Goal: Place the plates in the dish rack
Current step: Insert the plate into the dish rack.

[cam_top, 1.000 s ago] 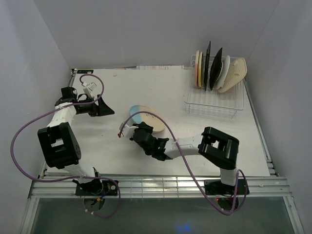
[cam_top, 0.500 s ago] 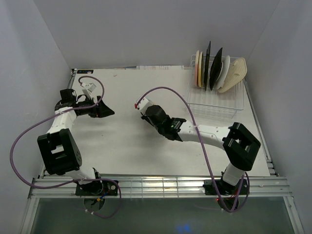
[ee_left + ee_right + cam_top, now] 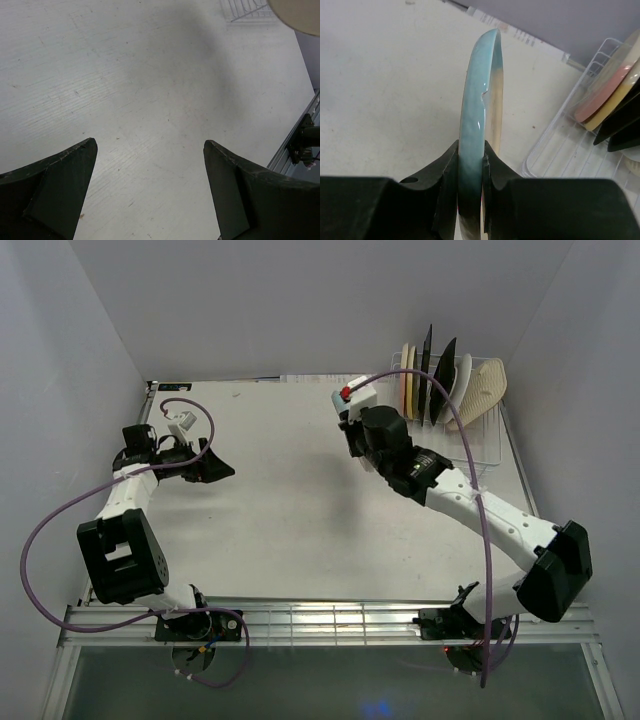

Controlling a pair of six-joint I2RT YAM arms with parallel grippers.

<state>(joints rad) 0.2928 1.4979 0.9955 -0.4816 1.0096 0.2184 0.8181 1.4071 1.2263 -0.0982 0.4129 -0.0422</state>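
Note:
My right gripper (image 3: 470, 167) is shut on the rim of a blue-cream plate (image 3: 480, 85), held upright and edge-on above the table. In the top view this gripper (image 3: 362, 425) hangs just left of the white wire dish rack (image 3: 480, 450), and the wrist hides part of the plate. Upright in the rack's far end stand a pink plate (image 3: 605, 87), a yellow one (image 3: 617, 100), two black plates (image 3: 435, 380), a white one (image 3: 460, 385) and a cream one (image 3: 482, 395). At the far left my left gripper (image 3: 150, 145) is open over bare table, holding nothing.
The rack's near half (image 3: 570, 145) holds no plates. White walls close in the table on the left, back and right. A purple cable (image 3: 470, 490) loops along the right arm. A metal rail (image 3: 330, 620) runs along the near edge.
The right arm has carried the blue-cream plate from the table's middle up and right, to beside the rack's left side. The left arm has barely moved.

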